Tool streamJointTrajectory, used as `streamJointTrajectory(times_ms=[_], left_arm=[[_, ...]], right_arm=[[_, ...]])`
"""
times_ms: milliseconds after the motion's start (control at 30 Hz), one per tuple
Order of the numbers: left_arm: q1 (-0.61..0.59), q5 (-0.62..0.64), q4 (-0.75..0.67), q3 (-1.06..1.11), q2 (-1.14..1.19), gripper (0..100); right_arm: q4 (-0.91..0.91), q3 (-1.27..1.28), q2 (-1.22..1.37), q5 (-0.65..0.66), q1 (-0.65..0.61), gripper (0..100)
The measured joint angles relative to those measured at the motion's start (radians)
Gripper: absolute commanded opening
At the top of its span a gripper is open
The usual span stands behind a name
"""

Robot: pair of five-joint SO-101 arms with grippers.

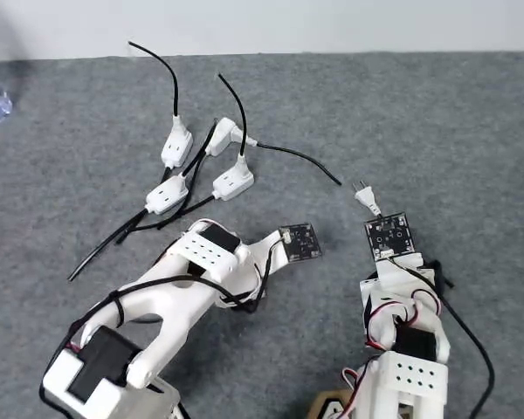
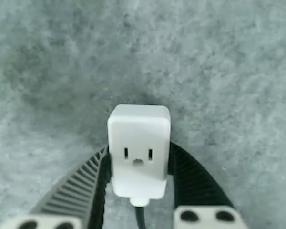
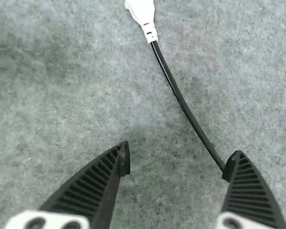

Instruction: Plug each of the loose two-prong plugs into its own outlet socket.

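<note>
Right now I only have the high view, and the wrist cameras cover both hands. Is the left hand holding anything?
Observer: Yes. The left hand is shut on a white outlet socket, whose slotted face is turned toward the wrist camera.
Operator: And the right hand?
Observer: The right hand is open above the grey mat and grips nothing.
Operator: Where does the plug's cord sit against it?
Observer: The black cord runs from the plug to the tip of one finger, so it is off to one side of the gap.
</note>
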Motion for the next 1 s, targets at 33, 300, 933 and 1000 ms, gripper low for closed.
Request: streamJointTrajectory(times_ms=[33, 300, 933, 1000], left_arm=[[0.008, -0.026, 0.025, 0.000, 0.000, 2], [0.054, -0.413, 0.311, -0.003, -0.012, 2], [0.044, -0.219, 0.115, -0.028, -0.012, 21], [0.044, -0.213, 0.117, -0.028, -0.012, 26]], right_arm=[[0.000, 0.000, 0.000, 0.000, 0.000, 30.2], [0.000, 0.000, 0.000, 0.000, 0.000, 30.2], [0.000, 0.000, 0.000, 0.000, 0.000, 30.2], [0.000, 0.000, 0.000, 0.003, -0.011, 30.2]])
